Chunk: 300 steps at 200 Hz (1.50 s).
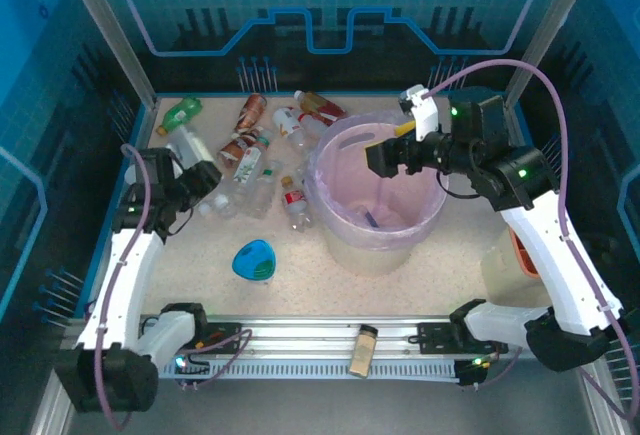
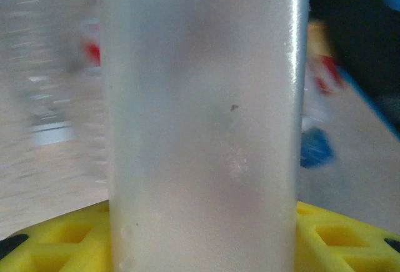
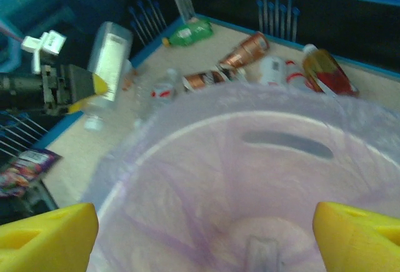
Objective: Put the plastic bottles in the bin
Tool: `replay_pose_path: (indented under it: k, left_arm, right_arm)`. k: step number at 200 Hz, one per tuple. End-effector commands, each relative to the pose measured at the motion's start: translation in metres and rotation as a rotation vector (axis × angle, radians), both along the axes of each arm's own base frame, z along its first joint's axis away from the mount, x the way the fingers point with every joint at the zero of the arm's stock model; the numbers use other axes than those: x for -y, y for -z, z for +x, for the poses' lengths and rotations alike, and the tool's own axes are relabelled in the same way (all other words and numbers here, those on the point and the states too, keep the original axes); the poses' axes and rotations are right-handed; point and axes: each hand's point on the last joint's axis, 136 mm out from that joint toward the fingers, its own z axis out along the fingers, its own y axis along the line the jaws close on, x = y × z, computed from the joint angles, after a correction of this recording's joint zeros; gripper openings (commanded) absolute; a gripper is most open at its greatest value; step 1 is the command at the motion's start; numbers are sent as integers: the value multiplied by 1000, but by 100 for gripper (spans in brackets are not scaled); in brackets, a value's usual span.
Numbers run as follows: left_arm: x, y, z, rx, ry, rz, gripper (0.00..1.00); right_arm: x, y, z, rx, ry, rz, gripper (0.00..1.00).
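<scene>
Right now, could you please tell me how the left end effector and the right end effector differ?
The left end effector is closed on a clear bottle; the right end effector stands open and holds nothing. The left end effector is beside the loose bottles on the table's left side; the right end effector hangs above the bin. Both have yellow fingers.

Large round translucent plastic bin right of centre on the speckled counter. Left of it and behind, small clear plastic bottles, scattered close together. One more bottle clamped in the jaws of the left gripper, by the left edge. Small blue teardrop-shaped dish before the scatter. Small brown-lidded jar on the near rail.
</scene>
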Motion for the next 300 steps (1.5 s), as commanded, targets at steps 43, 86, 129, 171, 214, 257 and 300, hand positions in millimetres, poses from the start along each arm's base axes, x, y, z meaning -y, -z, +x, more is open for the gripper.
replay_pose_path:
  k: [43,86,129,171,214,257,300]
  left_arm:
    - [133,-125,-25,399,562,-102,33]
    - [183,-137,-45,453,762,-86,31]
    - [209,-139,-53,475,852,-81,29]
    - [214,-137,-51,477,861,-63,28]
    - [212,-144,-50,502,844,-58,39]
    - [198,-151,-54,521,775,-52,86]
    - [107,-103,-41,312,327,111,98]
  right_arm:
    - [-61,-45,11,-17,-152,192,96]
    - [-94,-43,32,-93,-178,257,100]
    - [-122,-30,55,-174,-197,284,100]
    - [-136,-27,60,-211,-241,321,85]
    - [-132,-35,61,-173,-230,332,58]
    - [-121,-76,59,-66,-247,381,51]
    - [-92,-128,57,64,-232,433,47]
